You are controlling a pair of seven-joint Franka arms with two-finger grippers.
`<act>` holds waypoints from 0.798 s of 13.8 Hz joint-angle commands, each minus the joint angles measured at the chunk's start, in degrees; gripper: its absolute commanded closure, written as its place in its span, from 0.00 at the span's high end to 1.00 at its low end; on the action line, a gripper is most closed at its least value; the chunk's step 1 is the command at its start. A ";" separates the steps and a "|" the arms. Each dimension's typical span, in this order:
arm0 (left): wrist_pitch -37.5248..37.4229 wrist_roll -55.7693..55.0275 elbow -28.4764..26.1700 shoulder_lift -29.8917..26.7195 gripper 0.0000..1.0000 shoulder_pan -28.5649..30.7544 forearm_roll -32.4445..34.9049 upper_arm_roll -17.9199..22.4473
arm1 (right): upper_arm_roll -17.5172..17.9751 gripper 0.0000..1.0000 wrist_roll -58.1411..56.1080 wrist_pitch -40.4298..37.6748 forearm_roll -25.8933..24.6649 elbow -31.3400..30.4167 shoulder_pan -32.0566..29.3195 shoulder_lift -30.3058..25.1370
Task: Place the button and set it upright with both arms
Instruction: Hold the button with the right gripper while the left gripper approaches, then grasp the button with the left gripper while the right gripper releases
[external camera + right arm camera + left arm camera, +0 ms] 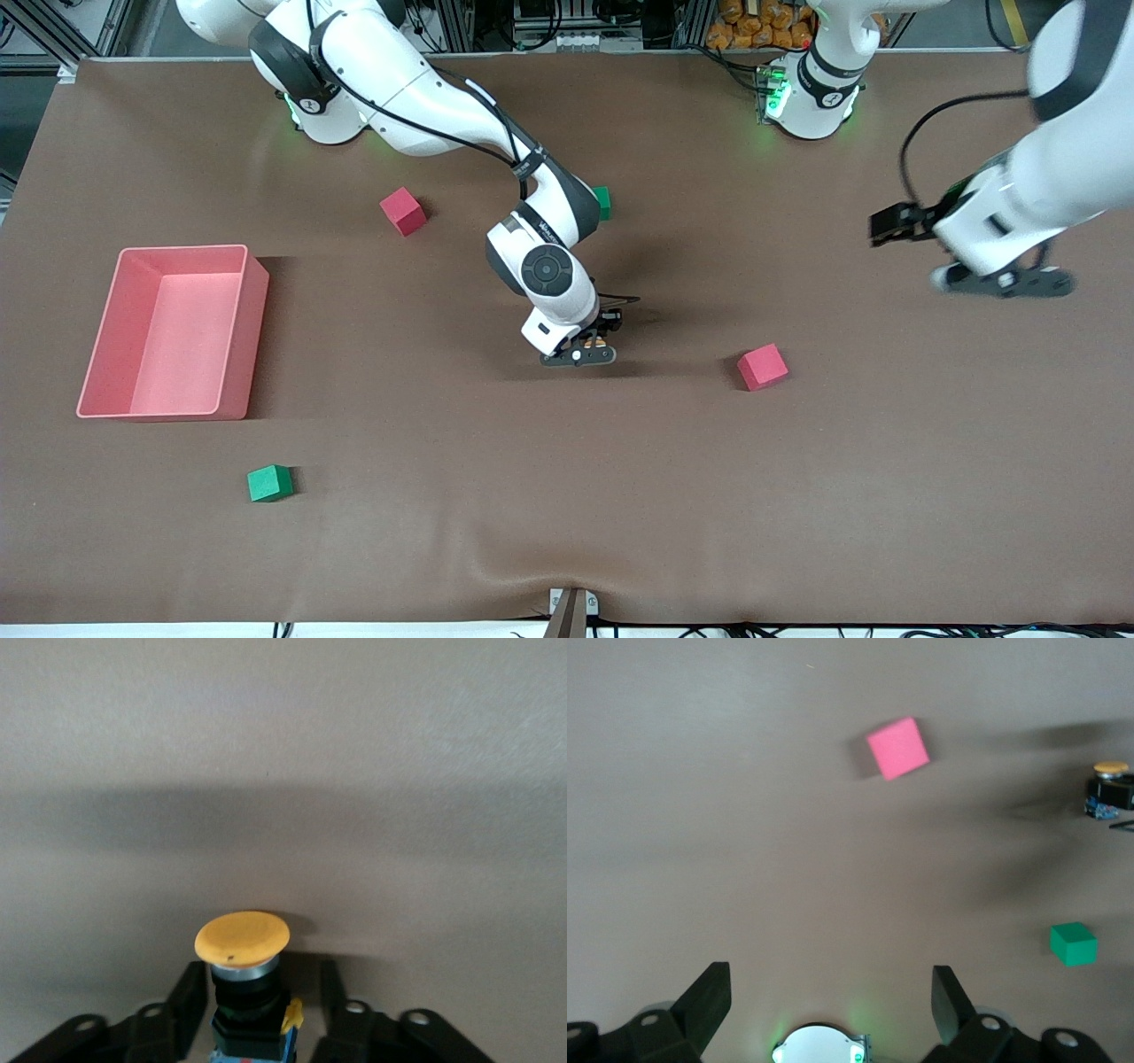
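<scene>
The right claw is standing low at mid-table, fingers parted just clear of the orange-capped button lying on its side between them. The left claw is hanging wide open and empty over the table.

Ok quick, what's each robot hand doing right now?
Left hand: open, empty, up over the brown table.
Right hand: fingers either side of the small orange-capped black push-button; cannot tell if they grip it.
</scene>
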 commanded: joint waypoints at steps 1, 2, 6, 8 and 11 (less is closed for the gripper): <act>0.83 -1.25 1.60 5.10 1.00 -4.08 -0.85 0.01 | -0.17 1.00 1.62 -0.77 -1.52 1.76 -0.80 -0.93; 2.14 -1.34 1.60 6.69 1.00 -5.66 -0.85 0.01 | -0.17 1.00 1.71 -1.03 -1.52 1.85 -1.84 -1.89; 8.37 -1.17 1.78 14.86 1.00 -11.81 -1.20 -0.08 | -4.38 1.00 1.10 -1.21 -5.02 1.85 -4.14 -5.23; 11.37 -1.34 3.35 19.07 1.00 -13.93 -3.73 -0.08 | -7.27 1.00 1.18 -2.95 -5.03 1.85 -5.01 -7.78; 16.02 -5.63 6.16 24.97 1.00 -17.61 -6.56 0.01 | -6.86 1.00 0.92 -9.54 -4.51 1.85 -12.28 -14.00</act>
